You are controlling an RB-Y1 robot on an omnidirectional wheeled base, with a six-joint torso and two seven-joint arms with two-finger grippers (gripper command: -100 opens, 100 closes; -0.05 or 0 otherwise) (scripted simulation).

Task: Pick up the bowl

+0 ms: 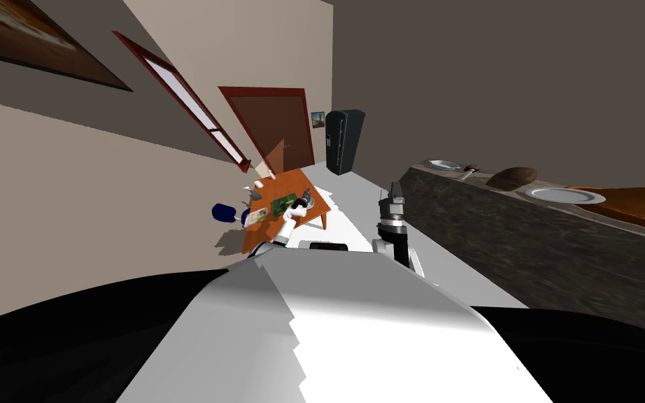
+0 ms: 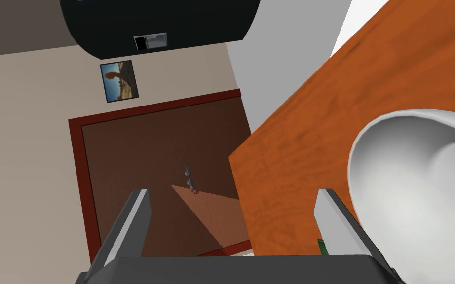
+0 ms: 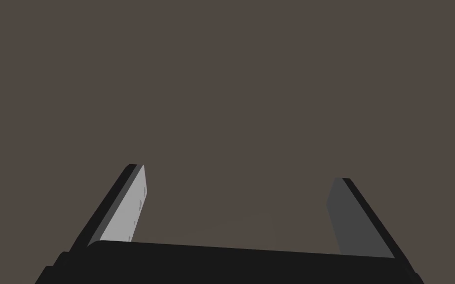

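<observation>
A light grey bowl [image 2: 419, 197] stands on the orange wooden table [image 2: 320, 128], near the table's edge. My left gripper [image 2: 232, 193] is open, and the bowl lies just outside one of its fingers [image 2: 332, 222], not between them. Between the fingers I see the table edge and a brown door behind it. In the head view the left arm reaches over the small orange table [image 1: 272, 227], with the left gripper [image 1: 295, 211] low above it. My right gripper [image 1: 392, 192] is raised beside the counter, and its fingers [image 3: 135, 207] stand open with nothing between them.
A long dark counter [image 1: 524, 238] with plates [image 1: 564, 195] runs along my right. A black fridge [image 1: 344, 140] and a brown door [image 1: 272, 133] stand beyond the table. A green item [image 1: 282, 205] lies on the table, and a blue object [image 1: 224, 210] is beside it.
</observation>
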